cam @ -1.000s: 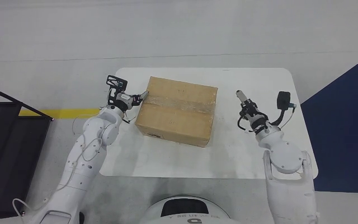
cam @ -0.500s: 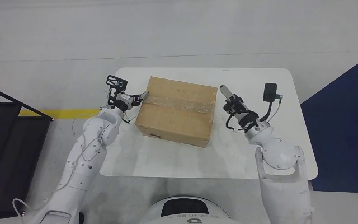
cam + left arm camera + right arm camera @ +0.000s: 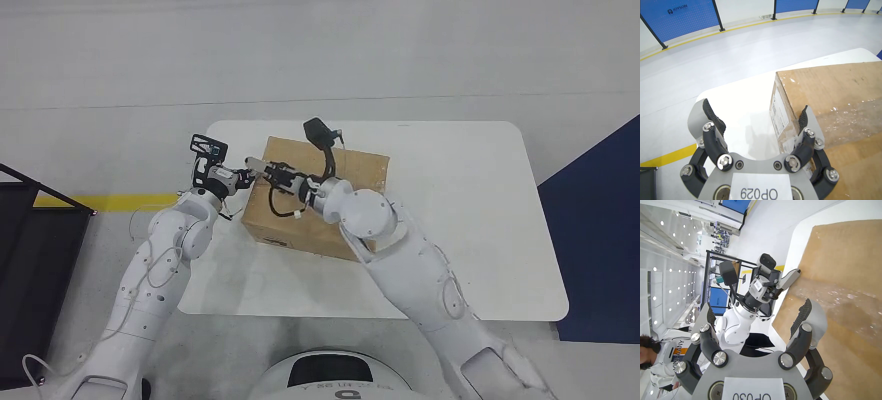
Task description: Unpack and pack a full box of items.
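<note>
Taped cardboard box (image 3: 360, 170) closed, on white table (image 3: 470, 220). Left gripper (image 3: 755, 103) at box's left end, fingers spread, one against top edge. Right gripper (image 3: 758, 303) above same end, fingers spread, empty.

Left claw (image 3: 755, 106) and right claw (image 3: 758, 303) both gape, close together.

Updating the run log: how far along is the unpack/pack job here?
Done: nothing visible; the cardboard box is closed, with clear tape running across its top. In hand: both open grippers are at one end of the box, the left gripper with a finger at the taped top edge, the right gripper over the top nearby. Left: opening, unpacking, repacking.
</note>
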Available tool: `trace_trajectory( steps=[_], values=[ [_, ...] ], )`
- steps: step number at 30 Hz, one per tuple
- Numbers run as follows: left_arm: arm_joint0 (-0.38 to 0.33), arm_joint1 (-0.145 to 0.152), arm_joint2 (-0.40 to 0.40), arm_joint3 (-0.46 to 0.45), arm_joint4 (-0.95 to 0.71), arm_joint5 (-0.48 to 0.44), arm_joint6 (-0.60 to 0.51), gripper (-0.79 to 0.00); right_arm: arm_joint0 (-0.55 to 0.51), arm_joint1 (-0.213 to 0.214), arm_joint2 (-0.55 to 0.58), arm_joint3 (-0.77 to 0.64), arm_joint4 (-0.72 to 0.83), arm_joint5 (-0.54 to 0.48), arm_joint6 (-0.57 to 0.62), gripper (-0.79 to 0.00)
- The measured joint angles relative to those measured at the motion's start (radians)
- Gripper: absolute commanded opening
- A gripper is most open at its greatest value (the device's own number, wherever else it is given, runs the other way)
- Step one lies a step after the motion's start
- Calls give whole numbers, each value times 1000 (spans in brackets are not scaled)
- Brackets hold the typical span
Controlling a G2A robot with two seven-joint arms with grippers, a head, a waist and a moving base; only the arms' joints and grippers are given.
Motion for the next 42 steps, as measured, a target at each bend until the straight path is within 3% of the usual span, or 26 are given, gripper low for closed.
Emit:
trace_trajectory(
  steps=[9,17,32,42],
  values=[
    [0,0,0,0,0,0,0,0,113,-45,-68,210,104,20,-115,0],
    [0,0,0,0,0,0,0,0,130,-55,-80,260,118,52,-121,0],
    [0,0,0,0,0,0,0,0,-39,-9,50,61,76,109,-127,0],
    [0,0,0,0,0,0,0,0,0,-16,27,41,102,78,-115,0]
  ],
)
